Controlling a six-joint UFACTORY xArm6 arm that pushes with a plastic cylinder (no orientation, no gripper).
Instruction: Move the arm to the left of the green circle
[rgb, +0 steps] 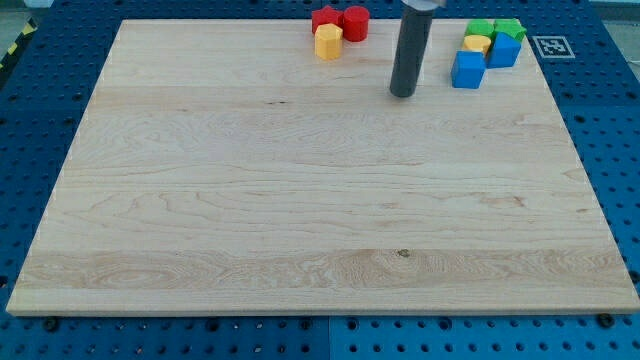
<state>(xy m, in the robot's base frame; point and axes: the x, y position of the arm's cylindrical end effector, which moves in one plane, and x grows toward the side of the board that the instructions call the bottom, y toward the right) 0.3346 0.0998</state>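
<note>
The green circle (480, 29) sits at the view's top right in a cluster with a green block (511, 29), a yellow block (478, 45), a blue block (505, 51) and a blue cube (467, 70). My tip (403, 94) rests on the board to the left of this cluster and lower in the view than the green circle, apart from every block. The dark rod rises from it toward the view's top.
A red block (324, 18), a red cylinder (355, 22) and a yellow block (328, 42) stand together at the view's top, left of the rod. The wooden board (300, 200) lies on a blue perforated table. A printed marker (549, 45) is at the top right.
</note>
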